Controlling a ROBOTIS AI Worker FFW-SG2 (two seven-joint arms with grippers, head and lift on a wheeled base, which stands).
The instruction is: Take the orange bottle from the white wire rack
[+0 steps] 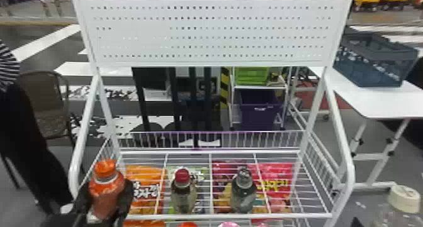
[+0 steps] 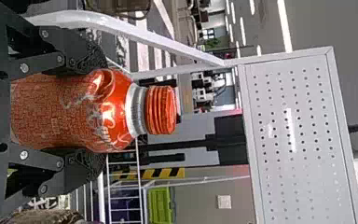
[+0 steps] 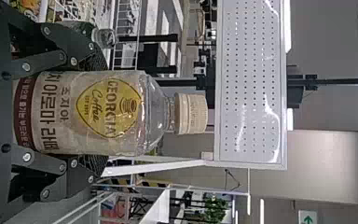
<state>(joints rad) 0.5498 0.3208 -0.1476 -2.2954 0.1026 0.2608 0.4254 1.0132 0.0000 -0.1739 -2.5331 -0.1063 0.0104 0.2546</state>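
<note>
My left gripper (image 1: pixel 108 195) is at the front left corner of the white wire rack (image 1: pixel 226 216), shut on the orange bottle (image 1: pixel 106 185), which stands nearly upright with its cap up. In the left wrist view the orange bottle (image 2: pixel 74 109) fills the space between both fingers of the left gripper (image 2: pixel 91 112). The right gripper (image 3: pixel 93 114) is shut on a clear bottle with a cream cap (image 3: pixel 121 112); in the head view that bottle (image 1: pixel 401 207) is at the lower right, outside the rack.
On the rack stand a red-capped bottle (image 1: pixel 183 195) and a clear bottle with a grey cap (image 1: pixel 243 195). Snack bags (image 1: pixel 146 182) lie beneath the wires. White side posts (image 1: pixel 344 147) rise to a perforated panel (image 1: pixel 207 31). A white table (image 1: pixel 387 99) is at the right.
</note>
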